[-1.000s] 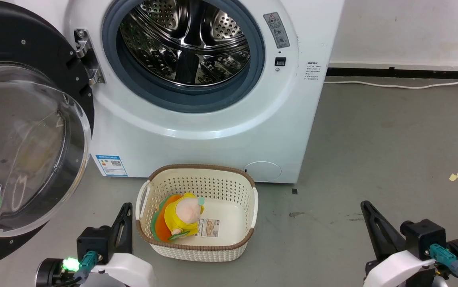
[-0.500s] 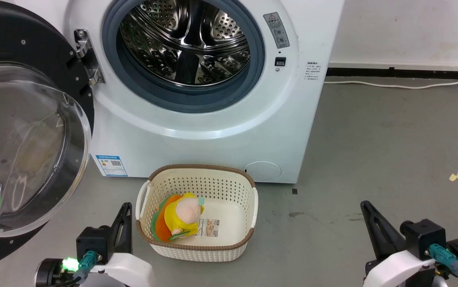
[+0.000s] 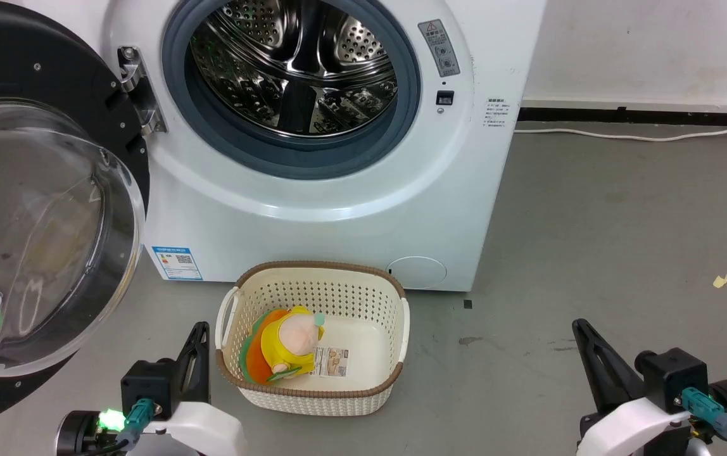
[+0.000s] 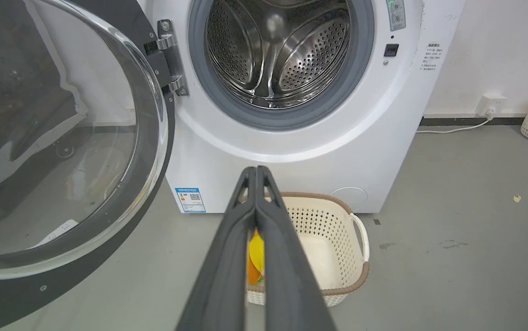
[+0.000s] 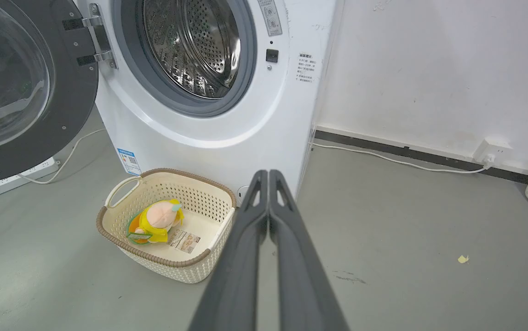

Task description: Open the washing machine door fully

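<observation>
Big glossy white washing machine [image 3: 338,209] up front. The washing machine door [image 3: 40,215], a shiny black disc with a bulging clear glass bowl, is swung wide out to the left on its metal hinge [image 3: 139,92]. Behind it there's a perforated steel drum [image 3: 294,63] ringed by a grey rubber gasket [image 3: 294,163]. The left hand [image 3: 199,329] and right hand [image 3: 580,324] both are held up above the floor, fingers pressed together, holding nothing. Between them is a cream perforated basket [image 3: 313,266] with a brown rim and a yellow-orange plush toy [image 3: 284,345] inside.
</observation>
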You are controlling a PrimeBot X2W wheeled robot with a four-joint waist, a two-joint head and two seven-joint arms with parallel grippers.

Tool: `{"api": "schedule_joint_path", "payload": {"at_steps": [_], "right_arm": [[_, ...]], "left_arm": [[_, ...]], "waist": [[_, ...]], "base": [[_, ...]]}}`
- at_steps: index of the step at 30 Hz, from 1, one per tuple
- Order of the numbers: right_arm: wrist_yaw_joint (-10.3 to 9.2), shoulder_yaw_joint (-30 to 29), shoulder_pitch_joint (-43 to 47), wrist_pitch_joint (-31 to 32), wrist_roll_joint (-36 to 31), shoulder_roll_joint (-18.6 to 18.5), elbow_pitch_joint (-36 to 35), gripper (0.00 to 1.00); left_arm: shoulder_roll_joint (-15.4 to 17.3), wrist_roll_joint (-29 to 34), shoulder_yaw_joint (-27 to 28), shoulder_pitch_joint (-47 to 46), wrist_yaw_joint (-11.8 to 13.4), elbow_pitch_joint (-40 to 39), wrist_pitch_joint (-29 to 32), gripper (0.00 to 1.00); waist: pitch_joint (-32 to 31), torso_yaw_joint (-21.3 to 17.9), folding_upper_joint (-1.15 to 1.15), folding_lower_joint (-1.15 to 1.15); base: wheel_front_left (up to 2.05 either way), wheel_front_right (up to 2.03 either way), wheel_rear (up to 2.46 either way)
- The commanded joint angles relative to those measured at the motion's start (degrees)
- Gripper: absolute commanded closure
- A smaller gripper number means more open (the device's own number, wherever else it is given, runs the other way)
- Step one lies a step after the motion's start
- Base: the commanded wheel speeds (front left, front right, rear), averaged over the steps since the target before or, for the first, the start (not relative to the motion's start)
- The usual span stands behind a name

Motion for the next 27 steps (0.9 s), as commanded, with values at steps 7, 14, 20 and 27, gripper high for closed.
{"api": "schedule_joint_path", "payload": {"at_steps": [7,14,20,27], "right_arm": [[0.05,-0.03,-0.68,0.03,-0.43,0.19,-0.25,1.00],[0.05,-0.03,-0.68,0.03,-0.43,0.19,-0.25,1.00],[0.05,-0.03,-0.68,0.03,-0.43,0.19,-0.25,1.00],[0.05,-0.03,-0.68,0.03,-0.43,0.19,-0.25,1.00]], "left_arm": [[0.03,0.51,-0.01,-0.87,-0.02,-0.23,0.02,1.00],[0.03,0.51,-0.01,-0.87,-0.02,-0.23,0.02,1.00],[0.03,0.51,-0.01,-0.87,-0.02,-0.23,0.02,1.00],[0.03,0.51,-0.01,-0.87,-0.02,-0.23,0.02,1.00]], "waist": [[0.00,0.00,0.00,0.00],[0.00,0.00,0.00,0.00],[0.00,0.00,0.00,0.00],[0.00,0.00,0.00,0.00]], "base": [[0.00,0.00,0.00],[0.00,0.00,0.00],[0.00,0.00,0.00],[0.00,0.00,0.00]]}}
